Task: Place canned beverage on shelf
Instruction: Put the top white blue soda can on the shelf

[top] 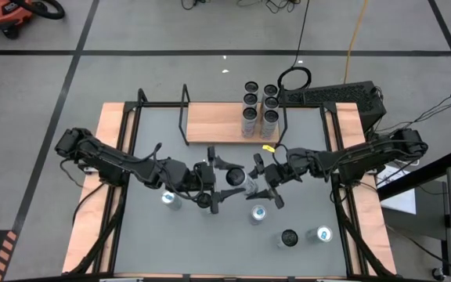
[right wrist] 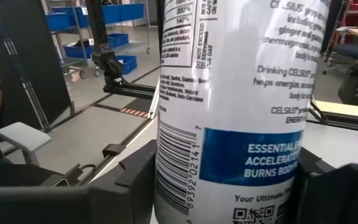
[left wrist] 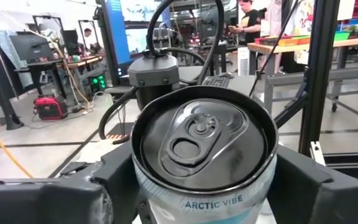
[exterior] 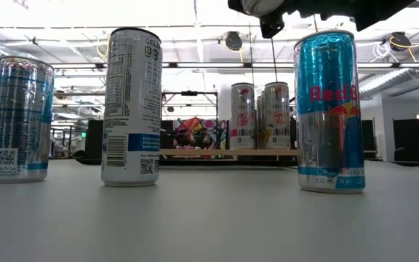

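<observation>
**A:** Jaws on my right gripper (top: 266, 182) are closed on the can (top: 236, 177). The can also sits between the jaws of my left gripper (top: 214, 186), but I cannot tell if those are pressing on it.

**B:** Where is the can?

**A:** Between the two arms over the middle of the desk (top: 210, 243), well short of the shelf (top: 210, 124). It looks like a handover to me.

**B:** What does it look like?

**A:** Tall and slim, white with a blue band, small print and a barcode. It has a black top with the tab unopened.

**B:** And progress?

**A:** Six cans (top: 260, 106) stand at the shelf's right end. This one is not placed yet, and five loose cans (top: 257, 213) wait on the desk.
</observation>
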Controlling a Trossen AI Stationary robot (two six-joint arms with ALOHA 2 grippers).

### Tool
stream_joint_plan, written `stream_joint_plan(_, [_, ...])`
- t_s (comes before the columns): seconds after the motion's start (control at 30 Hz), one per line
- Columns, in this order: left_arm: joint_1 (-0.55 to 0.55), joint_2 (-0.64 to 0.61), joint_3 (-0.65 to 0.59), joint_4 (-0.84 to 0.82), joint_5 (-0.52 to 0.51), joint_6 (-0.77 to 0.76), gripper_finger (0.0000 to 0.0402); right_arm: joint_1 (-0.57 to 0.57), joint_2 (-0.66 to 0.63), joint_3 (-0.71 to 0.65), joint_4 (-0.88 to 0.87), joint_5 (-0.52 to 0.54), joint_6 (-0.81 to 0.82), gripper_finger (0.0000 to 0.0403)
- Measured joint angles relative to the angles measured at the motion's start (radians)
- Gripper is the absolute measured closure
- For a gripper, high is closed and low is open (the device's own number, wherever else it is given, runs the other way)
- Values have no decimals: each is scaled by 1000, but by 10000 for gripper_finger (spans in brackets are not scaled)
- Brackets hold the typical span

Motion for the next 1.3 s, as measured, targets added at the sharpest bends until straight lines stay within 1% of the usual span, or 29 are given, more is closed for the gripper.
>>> stream_joint_plan(0.1, [0, 0, 0, -3, 0, -3, 147, 0, 0, 0, -4, 6, -2, 206])
stream_joint_plan(0.2, [-5, 0, 0, -5, -8, -2, 148, 16, 0, 0, -5, 29, -3, 188])
stream_joint_plan(0.23, [-7, 0, 0, -5, -23, -2, 148, 26, 0, 0, -5, 52, -3, 180])
stream_joint_plan(0.33, [-8, 0, 0, -28, -77, 0, 149, 63, 0, 3, -8, 186, -24, 156])
stream_joint_plan(0.43, [-6, 5, -4, -70, -148, -4, 150, 103, -2, 5, -10, 371, -37, 140])
stream_joint_plan(0.5, [-5, 5, -5, -65, -197, -5, 150, 125, -2, 5, -14, 479, -39, 134])
stream_joint_plan(0.63, [-5, 2, -4, -38, -287, -52, 150, 154, -1, 5, -14, 628, -44, 132])
stream_joint_plan(0.77, [-3, 3, -4, 8, -324, -59, 151, 172, 32, 3, 8, 768, -91, 132])
stream_joint_plan(0.83, [-2, 3, -4, 31, -332, -78, 151, 177, 53, 3, 31, 822, -118, 135])
stream_joint_plan(1.1, [1, 3, -2, 19, -366, -144, 151, 178, 141, 2, 185, 843, -199, 166])
stream_joint_plan(1.3, [4, 2, -2, -1, -376, -161, 147, 178, 147, 1, 183, 844, -188, 207])
